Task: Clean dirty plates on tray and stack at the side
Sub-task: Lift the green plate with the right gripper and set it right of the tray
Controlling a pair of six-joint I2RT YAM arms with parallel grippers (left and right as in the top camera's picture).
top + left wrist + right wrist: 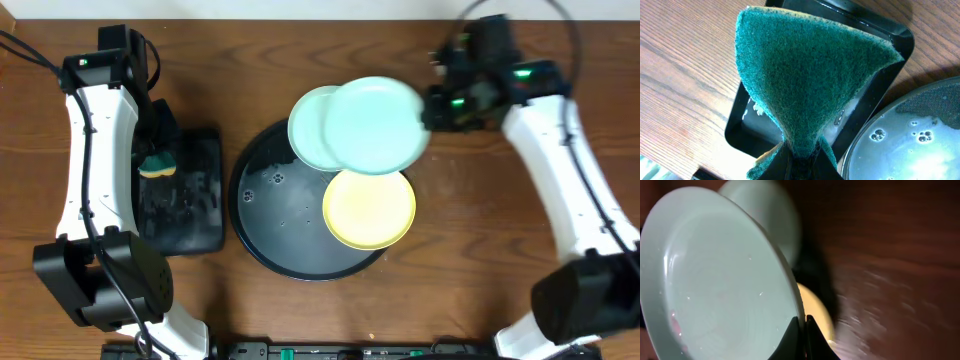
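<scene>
- Overhead view: shows the right hand (430,108) clamped on the rim of a pale mint round shallow plate (375,125), gripping the edge nearest the right arm.
- Places that plate over the far part of the large round black tray (262,215), covering part of a second pale mint plate (308,128) and the far edge of a pale yellow round plate (368,208).
- Finds the second pale mint plate lying across the tray's far rim and the yellow one at the tray's edge on the right arm's side.
- Right wrist view: catches the dark fingers (799,332) closed tight on the held plate's edge, with the plate tilted, fine droplets on its face and a pinkish smear low on it.
- Left wrist view: shows the left hand (801,166) pinched together on a folded green scouring sponge with a yellow underside (810,75).
- Sets the sponge over a small black rectangular tray (892,52) holding a little foamy water; cannot tell whether it touches.
- Puts this small tray just beside the round one, on the brown wooden tabletop (480,250).
- Reveals a wet film and small bubbles on the round tray's floor.
</scene>
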